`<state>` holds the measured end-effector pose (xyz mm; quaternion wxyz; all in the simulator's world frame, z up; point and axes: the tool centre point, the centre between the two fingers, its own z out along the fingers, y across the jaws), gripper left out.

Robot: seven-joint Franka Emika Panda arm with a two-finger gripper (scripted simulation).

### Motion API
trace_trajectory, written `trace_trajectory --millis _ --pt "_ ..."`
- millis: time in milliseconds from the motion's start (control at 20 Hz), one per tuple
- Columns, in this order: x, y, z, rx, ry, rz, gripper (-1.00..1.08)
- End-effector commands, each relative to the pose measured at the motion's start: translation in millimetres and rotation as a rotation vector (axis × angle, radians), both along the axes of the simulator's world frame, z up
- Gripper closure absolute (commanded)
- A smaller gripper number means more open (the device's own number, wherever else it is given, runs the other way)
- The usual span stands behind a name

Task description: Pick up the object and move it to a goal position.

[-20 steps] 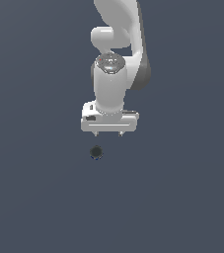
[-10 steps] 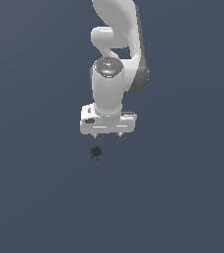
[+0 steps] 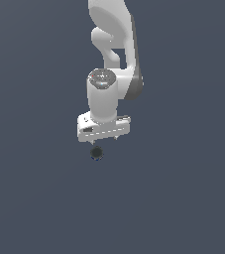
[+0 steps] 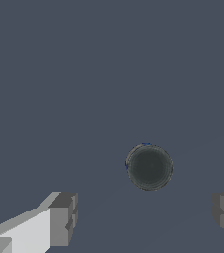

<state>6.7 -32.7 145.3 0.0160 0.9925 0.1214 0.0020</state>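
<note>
- The arm [image 3: 111, 59] hangs over the plain grey floor [image 3: 183, 198].
- The gripper [image 3: 103, 142], fingers wide apart and empty, sits above and just far of the object [image 3: 97, 153].
- The object rests on the floor; shift nearer until it lies between the fingers [image 4: 61, 217], then descend.

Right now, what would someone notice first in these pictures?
The big white arm hanging down the middle of the exterior view stands out first. Just below its open tool sits a small round black object on the plain dark floor, not yet between the fingers.
</note>
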Motion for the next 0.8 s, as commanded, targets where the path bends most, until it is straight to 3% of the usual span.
trace_trajectory --millis 0,750 --pt "0.1 -5.7 -9.8 0.001 0.003 0.056 -0.92" --pt "-2.7 -35.5 -64.7 0.02 0.015 0.379 -0.92"
